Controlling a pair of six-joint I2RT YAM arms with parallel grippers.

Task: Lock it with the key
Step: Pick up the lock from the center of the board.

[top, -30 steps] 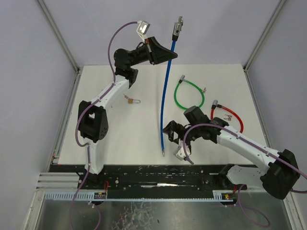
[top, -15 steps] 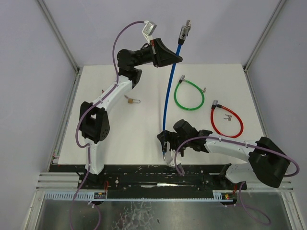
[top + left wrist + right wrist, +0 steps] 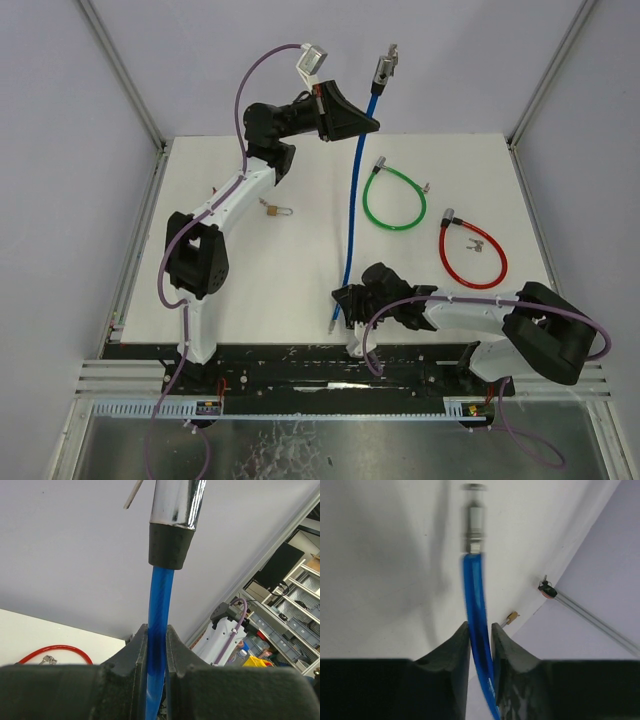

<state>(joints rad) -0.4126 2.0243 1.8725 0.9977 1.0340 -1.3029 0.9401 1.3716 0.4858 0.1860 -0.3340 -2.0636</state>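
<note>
A blue cable lock (image 3: 350, 230) hangs from high at the back down to the table. My left gripper (image 3: 372, 123) is shut on the cable (image 3: 159, 590) just below its chrome lock head (image 3: 175, 510). A thin metal piece (image 3: 132, 495) sticks out of the head; whether it is the key I cannot tell. Low at the front, my right gripper (image 3: 340, 297) has its jaws narrowly apart round the cable (image 3: 472, 580), with a thin gap on one side. The metal pin end (image 3: 473, 527) lies just beyond the right fingertips (image 3: 462, 635).
A green cable lock (image 3: 393, 200) and a red one (image 3: 473, 255) with small keys lie on the right of the white table. A small brass padlock (image 3: 276, 210) sits left of the blue cable. Grey walls close in the table.
My right gripper has moved left and nearer to the cable's lower end, and its jaws have narrowed round the cable. The left arm moved the lock head slightly, then held still.
</note>
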